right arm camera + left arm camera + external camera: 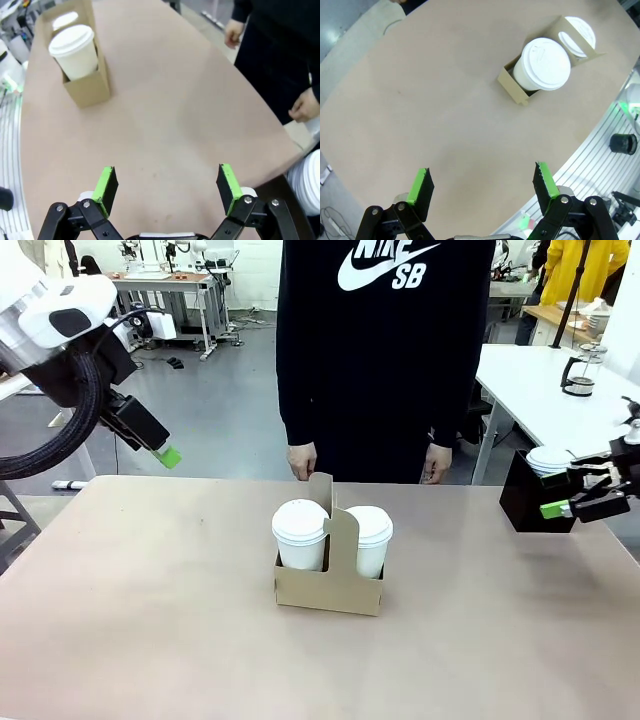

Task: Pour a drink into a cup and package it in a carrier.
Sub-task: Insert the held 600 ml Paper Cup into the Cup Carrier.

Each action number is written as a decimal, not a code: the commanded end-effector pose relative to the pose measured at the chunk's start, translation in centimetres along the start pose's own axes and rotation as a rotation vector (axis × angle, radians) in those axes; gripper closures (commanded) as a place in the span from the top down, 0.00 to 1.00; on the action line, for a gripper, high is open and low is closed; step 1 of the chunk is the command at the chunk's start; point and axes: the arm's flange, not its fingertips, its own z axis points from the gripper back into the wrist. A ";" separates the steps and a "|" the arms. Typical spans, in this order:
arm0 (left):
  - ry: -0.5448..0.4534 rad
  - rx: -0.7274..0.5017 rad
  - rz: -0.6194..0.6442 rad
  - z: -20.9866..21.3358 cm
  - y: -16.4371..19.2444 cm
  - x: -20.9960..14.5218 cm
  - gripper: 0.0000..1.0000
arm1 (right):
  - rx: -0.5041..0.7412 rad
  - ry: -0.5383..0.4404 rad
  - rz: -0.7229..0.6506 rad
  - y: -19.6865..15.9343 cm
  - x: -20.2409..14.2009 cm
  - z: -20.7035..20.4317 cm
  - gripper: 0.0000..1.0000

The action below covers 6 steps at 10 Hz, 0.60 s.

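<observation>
The brown cardboard carrier (330,590) stands in the middle of the table with a white lidded cup (300,533) in its left slot and another (372,537) in its right slot. The lids hide any drink. My left gripper (165,453) hangs open above the table's far left corner. In the left wrist view it (482,180) is open and holds nothing, with the carrier (512,85) and a cup (543,64) far ahead. My right gripper (565,503) is open at the right edge. Its wrist view shows it (166,177) holding nothing, the carrier (90,87) and a cup (74,50) ahead.
A person stands at the far side, hands (302,460) hanging near the table edge. A black box (522,502) with white lids sits at the far right, beside my right gripper. A glass plunger jug (580,370) stands on a white table behind.
</observation>
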 end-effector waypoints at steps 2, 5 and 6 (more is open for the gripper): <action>0.012 0.009 0.009 0.2 0.0 0.2 1.00 | -0.019 0.021 -0.049 1.0 -0.2 0.8 1.00; 0.012 0.009 0.009 0.2 0.0 0.2 1.00 | -0.007 0.009 -0.023 0.6 -0.3 0.4 1.00; 0.012 0.009 0.009 0.2 0.0 0.2 1.00 | -0.007 0.009 -0.023 0.6 -0.3 0.4 1.00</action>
